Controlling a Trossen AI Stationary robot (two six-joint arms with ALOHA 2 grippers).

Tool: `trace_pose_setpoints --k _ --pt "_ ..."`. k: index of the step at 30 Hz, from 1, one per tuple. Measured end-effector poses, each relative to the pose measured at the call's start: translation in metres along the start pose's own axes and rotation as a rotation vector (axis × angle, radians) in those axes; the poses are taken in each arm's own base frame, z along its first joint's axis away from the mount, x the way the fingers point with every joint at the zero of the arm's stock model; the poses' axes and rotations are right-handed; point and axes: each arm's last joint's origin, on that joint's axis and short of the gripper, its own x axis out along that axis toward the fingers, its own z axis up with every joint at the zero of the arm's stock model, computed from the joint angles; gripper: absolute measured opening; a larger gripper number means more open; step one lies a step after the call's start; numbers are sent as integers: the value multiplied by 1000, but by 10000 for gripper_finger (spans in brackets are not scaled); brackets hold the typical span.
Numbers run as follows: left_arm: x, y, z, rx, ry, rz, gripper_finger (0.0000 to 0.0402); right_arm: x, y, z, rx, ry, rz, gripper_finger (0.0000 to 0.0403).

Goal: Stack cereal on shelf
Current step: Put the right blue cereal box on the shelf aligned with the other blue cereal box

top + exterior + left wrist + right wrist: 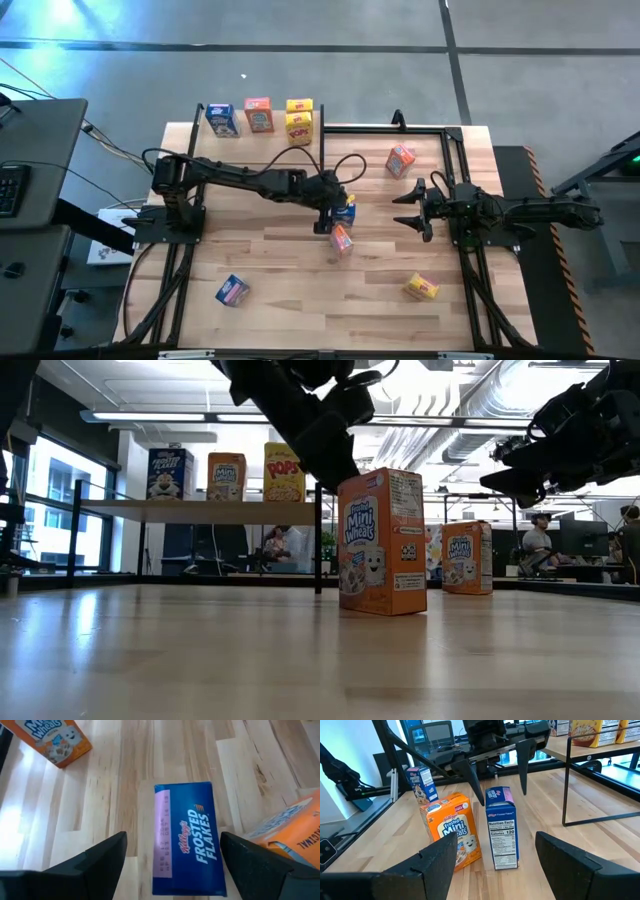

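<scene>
A blue cereal box (187,837) stands upright on its bottom on the table, beside an orange-red cereal box (452,832). My left gripper (173,837) hangs open over it, slanting down, one finger on each side of the box's top (497,795), apart from it. My right gripper (415,205) waits open at the table's right. The shelf (200,508) stands at the far left. On its board stand a blue box (222,118), an orange-red box (258,115) and yellow boxes (298,122).
Loose boxes on the table: an orange-red one (400,160) at the far right, a yellow one (420,288) at the near right, a blue one (232,290) at the near left. Black frame rails (465,260) run along the table's sides. People sit in the room beyond.
</scene>
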Motion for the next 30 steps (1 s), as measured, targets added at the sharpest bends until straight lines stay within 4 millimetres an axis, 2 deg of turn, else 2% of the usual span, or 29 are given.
trace_pose_setpoints --k 4,16,30 --pt "0 0 -1 8 7 -3 297 0 0 0 0 3 0 261" --pt "0 0 -2 6 17 -37 208 0 0 0 0 3 0 261" --pt "0 -1 -3 5 19 -62 157 0 0 0 0 3 -1 261"
